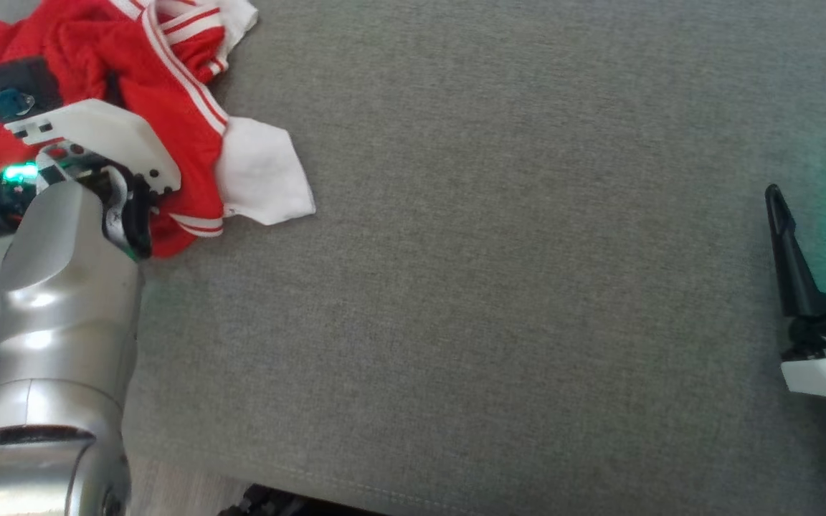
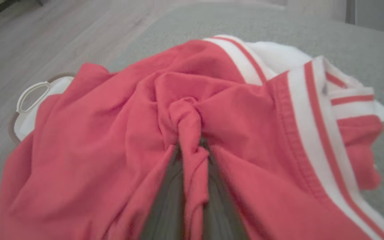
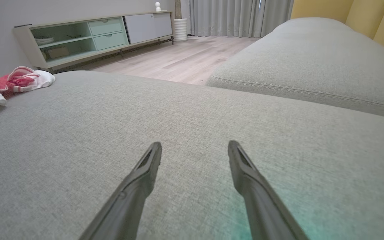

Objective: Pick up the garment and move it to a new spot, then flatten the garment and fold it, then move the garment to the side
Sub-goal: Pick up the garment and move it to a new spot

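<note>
Dark fingers of my left gripper (image 2: 193, 145) sit closest to the lens. They are drawn together on a twisted ridge of the red garment (image 2: 95, 150), and the cloth bunches up between them and falls away on either side. White and red striped trim runs down the right of that view, and a pale tub handle (image 2: 33, 96) peeks out past the garment's left edge.

From the head camera I see the garment (image 1: 169, 86) crumpled at the far left corner of the grey sofa cushion (image 1: 492, 287), with a white flap trailing off to its right. My silver left forearm (image 1: 62, 287) comes up from the lower left. Its wrist is bent over the heap and its white housing hides the fingertips.

My right gripper (image 1: 818, 193) sits at the right edge, well apart from the garment, with its fingers spread wide and pointing up the view, low over bare cushion. I cannot tell whether they touch it. From the right wrist, the garment (image 3: 18, 80) lies far off to the left.
</note>
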Controlling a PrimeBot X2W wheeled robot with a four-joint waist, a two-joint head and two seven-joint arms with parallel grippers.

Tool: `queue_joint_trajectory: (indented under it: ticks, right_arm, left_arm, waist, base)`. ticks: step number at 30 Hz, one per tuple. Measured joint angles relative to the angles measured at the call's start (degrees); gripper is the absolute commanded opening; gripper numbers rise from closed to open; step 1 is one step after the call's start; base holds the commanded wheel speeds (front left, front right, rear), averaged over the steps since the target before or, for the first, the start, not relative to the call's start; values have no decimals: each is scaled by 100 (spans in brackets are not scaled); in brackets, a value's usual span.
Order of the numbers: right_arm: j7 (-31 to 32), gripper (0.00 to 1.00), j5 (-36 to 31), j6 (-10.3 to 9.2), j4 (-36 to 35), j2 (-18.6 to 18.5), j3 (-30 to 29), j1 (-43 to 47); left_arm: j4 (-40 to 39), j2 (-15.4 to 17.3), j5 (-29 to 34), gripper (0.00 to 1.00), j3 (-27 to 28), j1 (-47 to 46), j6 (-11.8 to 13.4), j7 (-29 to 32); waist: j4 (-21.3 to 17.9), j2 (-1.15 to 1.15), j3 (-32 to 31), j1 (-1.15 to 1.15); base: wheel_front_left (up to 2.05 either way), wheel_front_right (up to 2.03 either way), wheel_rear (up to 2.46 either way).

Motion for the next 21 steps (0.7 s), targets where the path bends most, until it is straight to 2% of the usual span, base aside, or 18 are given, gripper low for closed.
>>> queue_joint_trajectory:
  ticks: [4, 8, 14, 18, 21]
  right_arm:
    - [-40, 100, 0, 0, 182, 152, 87, -12]
    - [-52, 100, -1, 0, 497, 500, 398, -33]
    - [-66, 100, 51, 0, 698, 1080, 527, -49]
    - [-66, 100, 62, 0, 754, 1424, 559, 20]
    - [-66, 100, 60, 0, 791, 1604, 564, 227]
  left_arm:
    - [48, 25, 4, 0, -33, -68, -264, -742]
    - [132, 216, 122, 0, -159, -310, -485, -1076]
    - [-11, 245, 304, 0, -654, -621, -715, -1160]
    - [-337, 67, 285, 0, -1037, -723, -757, -1051]
    - [-817, -96, 33, 0, -1549, -725, -758, -900]
  waist:
    - [-60, 0, -181, -1]
    - [-174, 0, -552, -1]
    - [-451, 0, -1297, -2]
    - [-722, 0, -1806, -3]
    - [-994, 1, -2137, -3]
  base:
    - [0, 0, 0]
    - [0, 0, 0]
    - [0, 0, 0]
    - [0, 0, 0]
    - [0, 0, 0]
